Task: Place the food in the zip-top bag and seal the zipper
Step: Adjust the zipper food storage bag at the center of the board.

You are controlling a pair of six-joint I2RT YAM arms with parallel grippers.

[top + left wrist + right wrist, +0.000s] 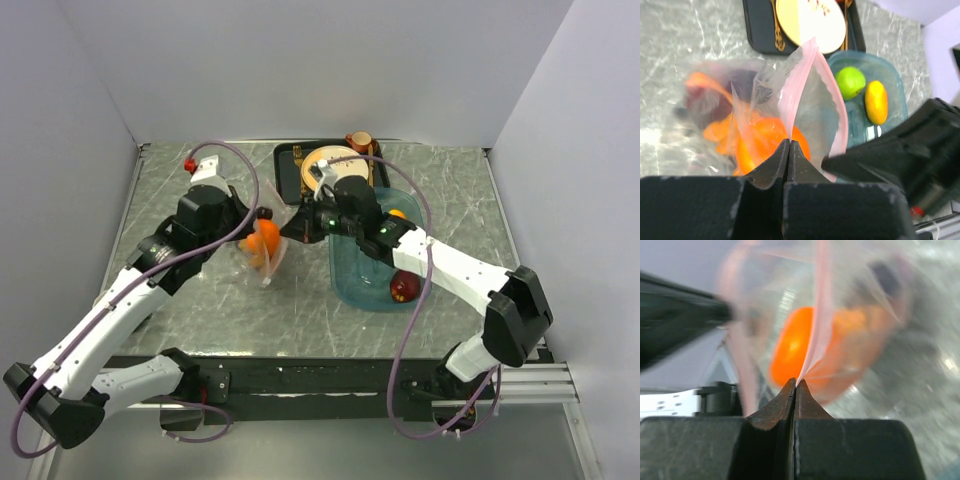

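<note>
Zip-top bag (262, 252) hangs between the two pincers, drooping just below the left pincer (258, 214) and to the left of the right pincer (300, 226); whether its bottom rests on the table cannot be told. Both pincers are clamped flat on the zipper (801, 75), one on each part of the pink strip, so the mouth gapes between them. Inside, below both tips, sit an orange (265, 240), thin orange pieces and a dark purple shape (742, 85) that is too blurred to name. The table (250, 320) is grey and marbled, with plain white walls on three sides. A teal tray (345, 290) lies just right of the right pincer, under that arm. A black tray (288, 165) with a cream plate (335, 160) lies just beyond both pincers, and a small cup (358, 140) stands at its far edge. The widest stretch of table shows nearward of the bag and left of the left pincer. The top view alone shows a red apple (403, 287) at the teal tray's near end. The left wrist view alone shows a green apple (850, 82) beside an orange-yellow piece (876, 101) in that tray. The right wrist view is blurred, showing little but strip, orange and the left pincer's dark body.
</note>
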